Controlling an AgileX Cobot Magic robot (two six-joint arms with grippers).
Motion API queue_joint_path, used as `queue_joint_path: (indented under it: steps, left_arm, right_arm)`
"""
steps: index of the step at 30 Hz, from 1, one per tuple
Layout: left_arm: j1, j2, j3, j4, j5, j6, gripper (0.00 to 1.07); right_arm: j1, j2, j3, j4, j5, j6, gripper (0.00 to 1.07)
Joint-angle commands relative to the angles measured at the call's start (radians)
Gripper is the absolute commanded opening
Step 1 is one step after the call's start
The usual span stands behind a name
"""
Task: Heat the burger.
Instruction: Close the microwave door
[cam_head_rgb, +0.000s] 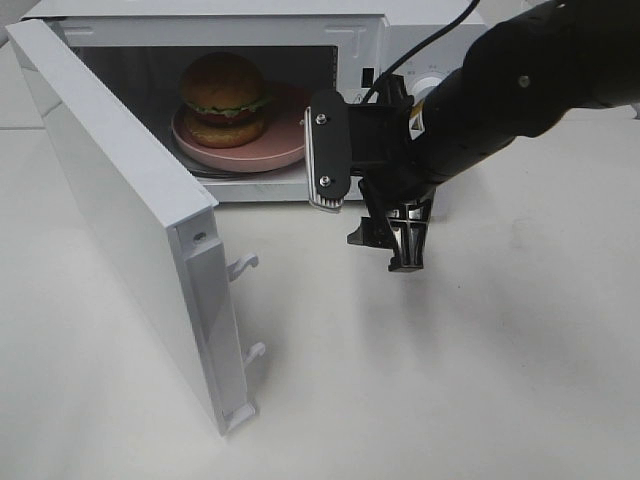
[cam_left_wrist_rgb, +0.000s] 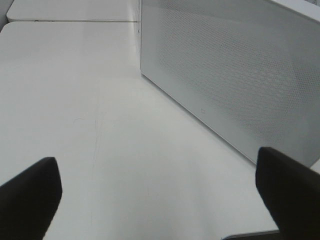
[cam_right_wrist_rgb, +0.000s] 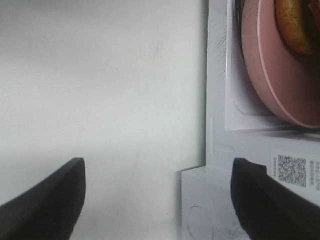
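Note:
The burger (cam_head_rgb: 225, 90) sits on a pink plate (cam_head_rgb: 285, 152) inside the white microwave (cam_head_rgb: 400, 35), whose door (cam_head_rgb: 120, 200) hangs wide open to the left. My right gripper (cam_head_rgb: 365, 205) hovers just in front of the oven's open mouth, at its right side, open and holding nothing. In the right wrist view the gripper (cam_right_wrist_rgb: 157, 167) shows empty space between its fingers, with the plate (cam_right_wrist_rgb: 270, 75) and an edge of the burger (cam_right_wrist_rgb: 295, 25) beyond. My left gripper (cam_left_wrist_rgb: 157, 160) is open and empty above the table, beside a dotted white panel (cam_left_wrist_rgb: 225, 75); the exterior high view does not show it.
The open door juts out toward the table's front left, its two latch hooks (cam_head_rgb: 245, 265) facing right. A black cable (cam_head_rgb: 440, 35) runs over the microwave. A control knob (cam_head_rgb: 432, 82) shows behind the right arm. White table (cam_head_rgb: 450, 380) lies in front.

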Motion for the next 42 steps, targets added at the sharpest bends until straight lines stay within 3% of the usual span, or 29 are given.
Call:
queue_joint_path:
  steps: [1,12,20,28,42]
  left_arm:
    - [0.002,-0.023,0.002,0.003,-0.009,-0.002,0.98]
    - [0.002,-0.023,0.002,0.003,-0.009,-0.002,0.98]
    - [0.002,-0.023,0.002,0.003,-0.009,-0.002,0.98]
    - [0.002,-0.023,0.002,0.003,-0.009,-0.002,0.98]
    - [0.002,-0.023,0.002,0.003,-0.009,-0.002,0.98]
  right_arm:
    - [-0.005,-0.038,0.029,-0.002,-0.003,0.067,0.76]
    - [-0.005,-0.235,0.192,0.001,0.013,0.534,0.76]
    - [-0.005,-0.328,0.263,0.001,0.085,0.722,0.76]
    - [-0.005,-0.436,0.275,0.000,0.333,0.947,0.76]
    - [-0.005,-0.590,0.275,0.001,0.634,1.049,0.76]
